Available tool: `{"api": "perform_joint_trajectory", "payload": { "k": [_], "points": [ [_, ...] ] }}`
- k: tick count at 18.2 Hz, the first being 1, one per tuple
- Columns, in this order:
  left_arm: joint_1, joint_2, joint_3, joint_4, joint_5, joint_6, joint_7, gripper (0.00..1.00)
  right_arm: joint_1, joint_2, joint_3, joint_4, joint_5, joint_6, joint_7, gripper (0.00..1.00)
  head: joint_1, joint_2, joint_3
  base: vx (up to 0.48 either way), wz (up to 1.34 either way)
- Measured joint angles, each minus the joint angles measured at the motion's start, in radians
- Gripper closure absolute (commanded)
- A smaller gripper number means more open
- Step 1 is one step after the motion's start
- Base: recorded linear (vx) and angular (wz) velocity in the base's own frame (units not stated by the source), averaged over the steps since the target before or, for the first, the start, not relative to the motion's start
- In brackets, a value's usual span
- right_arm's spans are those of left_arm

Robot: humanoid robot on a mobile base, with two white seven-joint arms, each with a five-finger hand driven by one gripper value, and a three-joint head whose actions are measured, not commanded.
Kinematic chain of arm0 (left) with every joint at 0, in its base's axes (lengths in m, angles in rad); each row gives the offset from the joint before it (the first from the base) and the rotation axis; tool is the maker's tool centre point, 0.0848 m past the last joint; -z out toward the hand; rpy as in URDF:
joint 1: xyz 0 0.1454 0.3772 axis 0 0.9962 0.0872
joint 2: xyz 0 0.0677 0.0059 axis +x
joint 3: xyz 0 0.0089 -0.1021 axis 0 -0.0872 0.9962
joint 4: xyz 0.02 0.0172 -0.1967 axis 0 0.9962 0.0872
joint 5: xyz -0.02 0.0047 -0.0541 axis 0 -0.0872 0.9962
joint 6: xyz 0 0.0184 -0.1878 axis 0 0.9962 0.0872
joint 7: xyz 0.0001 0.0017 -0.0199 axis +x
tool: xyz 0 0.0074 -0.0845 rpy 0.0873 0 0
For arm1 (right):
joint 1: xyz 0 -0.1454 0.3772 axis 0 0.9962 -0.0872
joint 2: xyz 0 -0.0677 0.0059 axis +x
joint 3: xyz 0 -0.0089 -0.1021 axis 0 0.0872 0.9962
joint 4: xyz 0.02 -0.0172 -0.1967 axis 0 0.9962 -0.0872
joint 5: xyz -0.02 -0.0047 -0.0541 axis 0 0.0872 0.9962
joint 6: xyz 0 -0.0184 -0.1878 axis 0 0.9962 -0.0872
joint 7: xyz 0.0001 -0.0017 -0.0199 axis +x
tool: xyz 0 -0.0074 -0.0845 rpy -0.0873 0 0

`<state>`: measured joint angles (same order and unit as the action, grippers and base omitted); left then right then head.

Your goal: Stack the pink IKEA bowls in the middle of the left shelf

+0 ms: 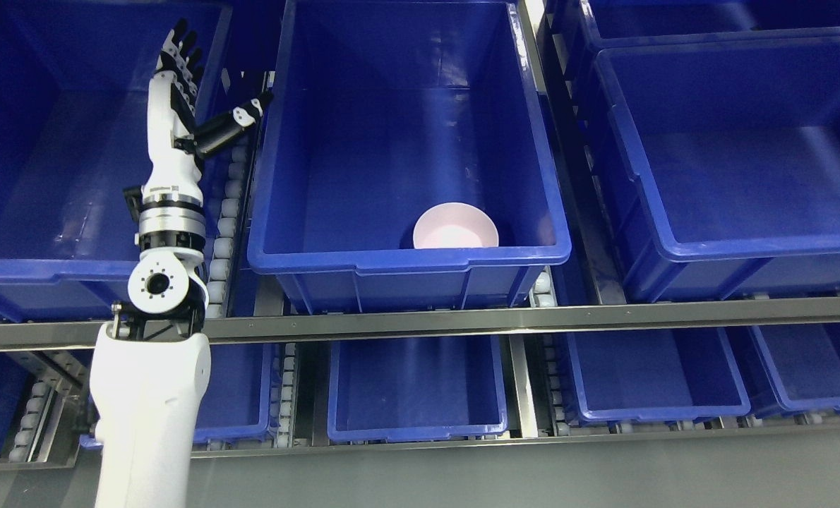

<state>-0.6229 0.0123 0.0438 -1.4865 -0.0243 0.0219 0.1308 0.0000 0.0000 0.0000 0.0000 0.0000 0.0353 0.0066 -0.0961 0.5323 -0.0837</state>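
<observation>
Bright overhead light, soft glare on blue bins (406, 141), sharp focus.

Glossy blue plastic bin (462, 257), matt pink bowl (455, 227), brushed metal shelf rail (533, 317).

No legible text, label, brand, number or sign appeared anywhere in the view. A small dark marking sat on the wrist of the left arm (168, 189), at about 9 o'clock in the frame, but it was too small to be read.
</observation>
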Motion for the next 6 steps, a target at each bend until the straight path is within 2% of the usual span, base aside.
{"api": "perform_joint_trajectory", "payload": {
  "k": [6],
  "points": [
    [0.05,-0.005,-0.02,-0.055,0.017,0.002,0.0,0.0,0.0,0.0,0.0,0.0,0.0,0.0,0.0,0.0,0.0,0.0,0.0,0.0,0.0]
  ]
}}
